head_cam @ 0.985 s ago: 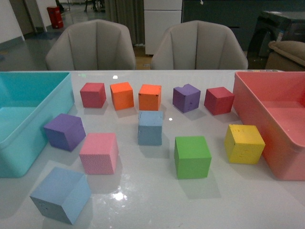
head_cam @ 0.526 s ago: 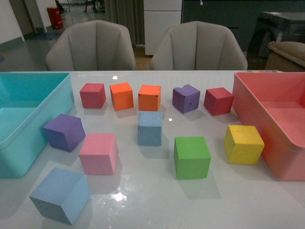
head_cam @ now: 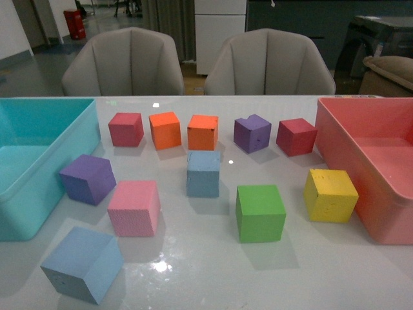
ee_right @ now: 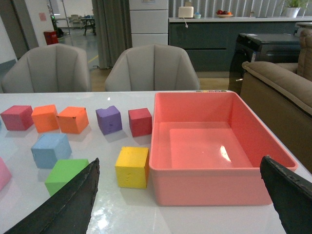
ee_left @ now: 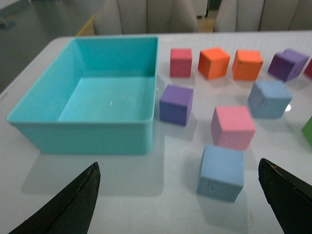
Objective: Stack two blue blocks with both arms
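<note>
Left end effector (ee_left: 179,165): two black fingers (ee_left: 73,204) spread wide, empty, hovering. Right end effector (ee_right: 180,161): fingers likewise wide apart, empty, hovering.

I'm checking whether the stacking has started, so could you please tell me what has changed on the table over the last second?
Nothing has visibly changed. The near blue block and the middle blue block lie where they were, apart and unstacked.

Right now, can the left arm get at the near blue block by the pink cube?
Probably yes: in the left wrist view the near blue block lies ahead of the open jaws, its top uncovered; only the pink cube sits close behind.
</note>
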Robot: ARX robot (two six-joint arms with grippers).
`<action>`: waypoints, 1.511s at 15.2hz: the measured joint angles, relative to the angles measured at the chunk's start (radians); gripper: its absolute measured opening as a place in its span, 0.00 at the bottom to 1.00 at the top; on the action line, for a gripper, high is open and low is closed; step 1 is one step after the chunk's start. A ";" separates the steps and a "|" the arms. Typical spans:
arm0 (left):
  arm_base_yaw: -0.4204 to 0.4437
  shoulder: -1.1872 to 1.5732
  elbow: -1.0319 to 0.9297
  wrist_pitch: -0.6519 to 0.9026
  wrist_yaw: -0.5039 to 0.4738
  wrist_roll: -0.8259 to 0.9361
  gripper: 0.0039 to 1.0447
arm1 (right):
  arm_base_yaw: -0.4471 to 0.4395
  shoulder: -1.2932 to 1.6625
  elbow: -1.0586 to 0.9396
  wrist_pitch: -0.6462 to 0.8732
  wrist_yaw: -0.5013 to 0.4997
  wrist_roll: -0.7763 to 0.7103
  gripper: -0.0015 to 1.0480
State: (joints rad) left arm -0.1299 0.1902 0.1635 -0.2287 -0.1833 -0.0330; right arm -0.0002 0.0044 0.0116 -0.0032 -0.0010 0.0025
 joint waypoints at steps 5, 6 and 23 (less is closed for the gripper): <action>-0.042 0.235 0.125 0.165 0.073 0.007 0.94 | 0.000 0.000 0.000 0.000 0.000 0.000 0.94; -0.067 0.360 0.142 0.241 0.097 0.007 0.94 | 0.000 0.000 0.000 0.000 0.000 0.000 0.94; -0.078 1.345 0.270 0.622 0.212 -0.074 0.94 | 0.000 0.000 0.000 0.000 0.000 0.000 0.94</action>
State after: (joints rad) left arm -0.2077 1.5349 0.4339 0.3931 0.0288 -0.1070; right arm -0.0002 0.0044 0.0116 -0.0032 -0.0006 0.0025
